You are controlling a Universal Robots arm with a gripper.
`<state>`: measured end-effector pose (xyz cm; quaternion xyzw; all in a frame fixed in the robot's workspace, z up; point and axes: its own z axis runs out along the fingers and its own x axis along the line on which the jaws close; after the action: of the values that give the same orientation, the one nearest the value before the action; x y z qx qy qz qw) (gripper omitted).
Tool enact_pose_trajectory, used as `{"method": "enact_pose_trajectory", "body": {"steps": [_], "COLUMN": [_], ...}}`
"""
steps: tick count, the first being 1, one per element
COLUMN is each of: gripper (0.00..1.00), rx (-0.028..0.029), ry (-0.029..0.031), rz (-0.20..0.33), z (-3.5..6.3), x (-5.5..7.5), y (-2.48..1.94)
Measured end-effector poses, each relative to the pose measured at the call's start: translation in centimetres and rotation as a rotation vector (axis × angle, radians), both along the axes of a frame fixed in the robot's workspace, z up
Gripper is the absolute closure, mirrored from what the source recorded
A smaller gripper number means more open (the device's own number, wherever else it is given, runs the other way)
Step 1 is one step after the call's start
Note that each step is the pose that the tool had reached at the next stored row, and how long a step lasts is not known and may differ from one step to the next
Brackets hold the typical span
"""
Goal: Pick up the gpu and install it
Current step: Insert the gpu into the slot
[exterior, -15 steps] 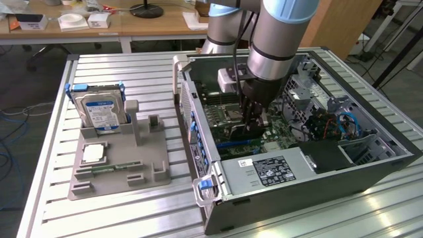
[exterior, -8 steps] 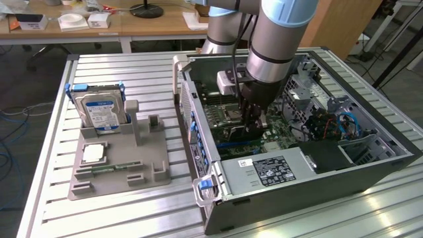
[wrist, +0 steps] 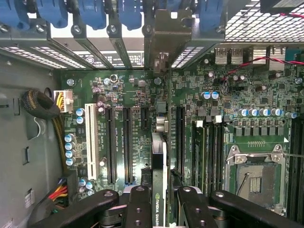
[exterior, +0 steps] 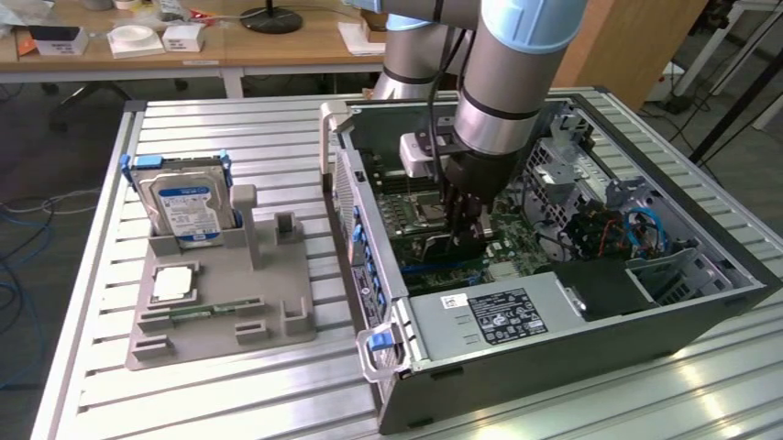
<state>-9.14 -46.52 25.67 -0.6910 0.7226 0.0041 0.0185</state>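
Starting at the tool [wrist: 164, 205], its fingers [wrist: 138, 209] are seen closed narrowly on the gpu [wrist: 159, 175]. The card is gripped by its two faces and carried edge-on, with the green board edge turned toward the wrist. Its long axis is laid parallel to the black expansion slots [wrist: 128, 142] of the motherboard [wrist: 228, 109] beneath. Its metal end bracket [wrist: 166, 38] is pointed toward the blue latches [wrist: 92, 12] at the rear of the case [wrist: 23, 123]. The card is thus found directly under the tool, between the fingers, not off to any side. Whether its lower edge is seated in a slot or held just above one cannot be told. The install step is judged to be in hand.

In the exterior view, the tool [exterior: 468, 234] is seen deep inside the open case [exterior: 685, 312], with the CPU socket [exterior: 423, 217] just beside it at about nine o'clock. The bracket end is judged to face roughly eight o'clock. Farther off, at nine o'clock of the case, a grey fixture [exterior: 220, 321] is stood on the bench [exterior: 245, 128], with a hard drive [exterior: 183, 206] upright at its eleven o'clock corner.
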Motion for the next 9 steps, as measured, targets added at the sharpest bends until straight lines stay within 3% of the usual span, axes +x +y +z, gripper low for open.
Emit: {"method": "enact_pose_trajectory", "body": {"steps": [9], "gripper": [0.74], "rx": [0.0006], "ry": [-0.0001], "rz": [0.001], "z": [-0.02], "x": [0.00], "y": [0.00]}}
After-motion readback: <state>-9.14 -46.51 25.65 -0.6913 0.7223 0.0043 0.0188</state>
